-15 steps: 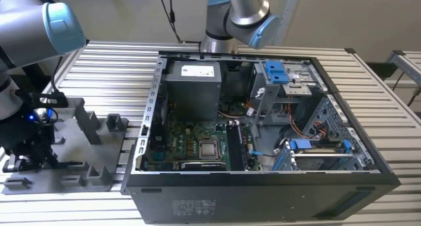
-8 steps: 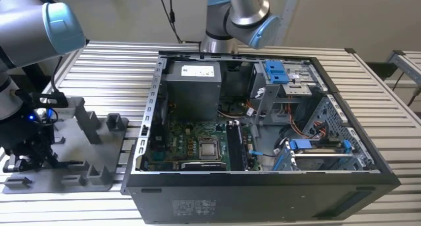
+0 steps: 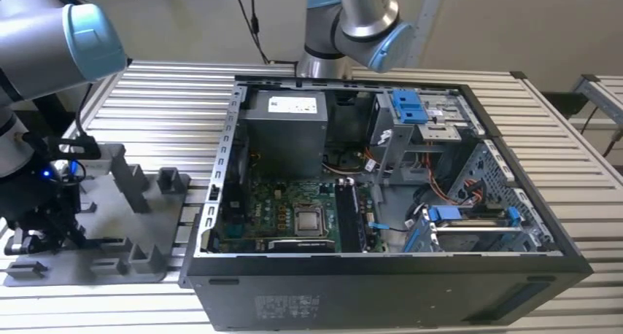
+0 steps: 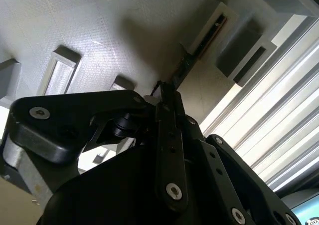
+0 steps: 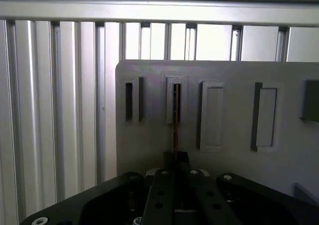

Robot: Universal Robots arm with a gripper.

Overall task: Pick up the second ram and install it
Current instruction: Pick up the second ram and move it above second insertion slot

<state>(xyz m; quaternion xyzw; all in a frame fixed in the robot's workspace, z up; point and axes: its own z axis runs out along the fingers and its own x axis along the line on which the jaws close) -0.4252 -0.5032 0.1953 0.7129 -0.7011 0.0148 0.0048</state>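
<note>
The exterior view took in the whole bench. The claw (image 3: 37, 228) hung over the grey tray (image 3: 117, 210) at that view's left, well apart from the open computer case (image 3: 389, 276) and its green board (image 3: 282, 206). Both wrist views gave the close detail: the claw (image 5: 176, 157) (image 4: 167, 98) was closed on the memory stick (image 5: 176, 116) (image 4: 187, 65), whose far end reached into a tray slot (image 5: 169, 80). The stick looked thin and dark, seen edge-on, with a brownish edge at the slot.
</note>
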